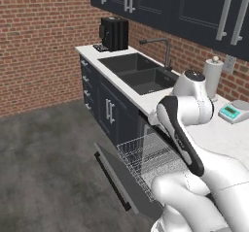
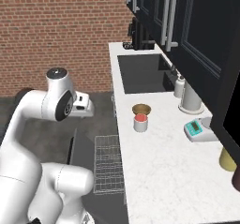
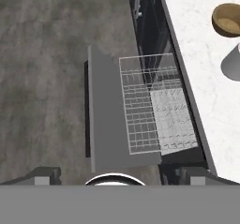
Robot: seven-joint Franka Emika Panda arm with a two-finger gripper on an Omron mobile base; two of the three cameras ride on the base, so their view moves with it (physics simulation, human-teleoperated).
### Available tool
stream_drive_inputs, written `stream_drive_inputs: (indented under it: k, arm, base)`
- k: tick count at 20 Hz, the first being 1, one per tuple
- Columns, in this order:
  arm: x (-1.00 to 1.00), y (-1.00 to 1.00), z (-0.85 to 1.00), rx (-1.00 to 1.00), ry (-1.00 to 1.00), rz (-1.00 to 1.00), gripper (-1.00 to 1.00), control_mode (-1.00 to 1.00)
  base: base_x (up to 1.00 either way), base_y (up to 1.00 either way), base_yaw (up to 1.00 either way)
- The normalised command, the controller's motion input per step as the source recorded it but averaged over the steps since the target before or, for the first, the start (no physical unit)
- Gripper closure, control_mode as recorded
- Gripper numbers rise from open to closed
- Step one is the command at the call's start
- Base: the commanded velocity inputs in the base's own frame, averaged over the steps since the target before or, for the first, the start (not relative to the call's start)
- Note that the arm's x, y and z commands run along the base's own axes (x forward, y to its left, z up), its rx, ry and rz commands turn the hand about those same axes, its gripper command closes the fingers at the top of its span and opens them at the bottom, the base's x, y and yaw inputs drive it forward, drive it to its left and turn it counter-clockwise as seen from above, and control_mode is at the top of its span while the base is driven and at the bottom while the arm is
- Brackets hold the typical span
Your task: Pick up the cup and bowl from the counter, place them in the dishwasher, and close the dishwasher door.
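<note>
Right base view: cup (image 2: 140,123) close to bowl (image 2: 141,109) near worktop (image 2: 164,171) front edge, above open dishwasher door (image 3: 105,120), rack (image 3: 154,106) out for loading. Claw (image 3: 117,174) apart, empty.

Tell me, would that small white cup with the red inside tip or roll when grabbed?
The small white cup with the red inside looks short and squat, so probably stable upright. Its smooth, handleless round wall might slip, and would likely roll if knocked over.

Counter (image 2: 164,171) is seen as smooth white marble-look; bowl (image 2: 141,109) as matt brown wood at 12 o'clock of glossy white cup (image 2: 140,123). Dishwasher rack (image 3: 150,103) is rendered as thin grey-white wire, door (image 3: 105,115) inner face matt grey.
</note>
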Motion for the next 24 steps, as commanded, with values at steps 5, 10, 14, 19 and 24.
stream_drive_inputs:
  k: [5, 10, 14, 19, 24]
  arm:
    - [0.82, -0.38, -0.13, 0.0, 0.14, 0.0, -1.0, -1.0]
    - [0.75, 0.0, -0.41, -0.11, 0.0, -0.1, -1.0, -1.0]
    - [0.85, 0.0, -0.61, -0.16, 0.0, -0.12, -1.0, -1.0]
    - [0.73, -0.07, -0.49, -0.14, 0.0, -0.09, -1.0, -1.0]
    - [0.33, -0.32, -0.1, -0.03, 0.05, -0.05, -1.0, -1.0]
  base:
    - [0.0, 0.0, 0.0]
    - [0.0, 0.0, 0.0]
    - [0.0, 0.0, 0.0]
    - [0.0, 0.0, 0.0]
    - [0.0, 0.0, 0.0]
